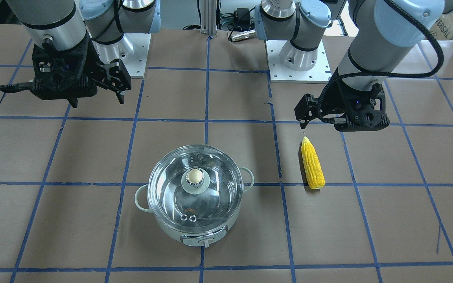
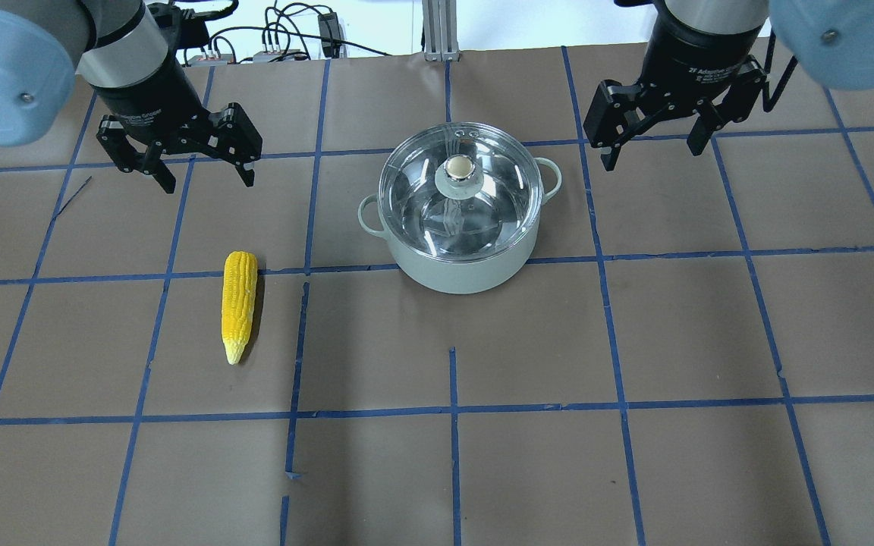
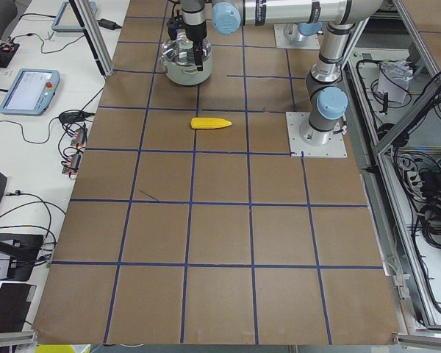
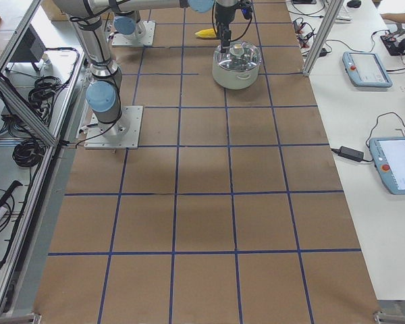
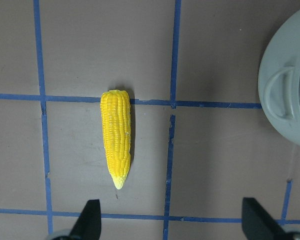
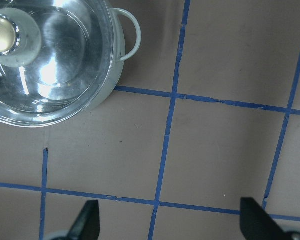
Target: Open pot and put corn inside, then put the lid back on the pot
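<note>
Lid on, corn out: nothing started

Pot (image 2: 460, 274) sits mid-table w/ glass lid (image 2: 461, 199) seated on it. Corn (image 2: 240, 303) lies flat, well apart on the robot's left. Left gripper (image 2: 207, 180) hovers just beyond the corn and right gripper (image 2: 653, 154) beside the pot. Both are empty, fingers spread. Prob. staged one arm per item: right for the lid knob, left for the corn.
</note>
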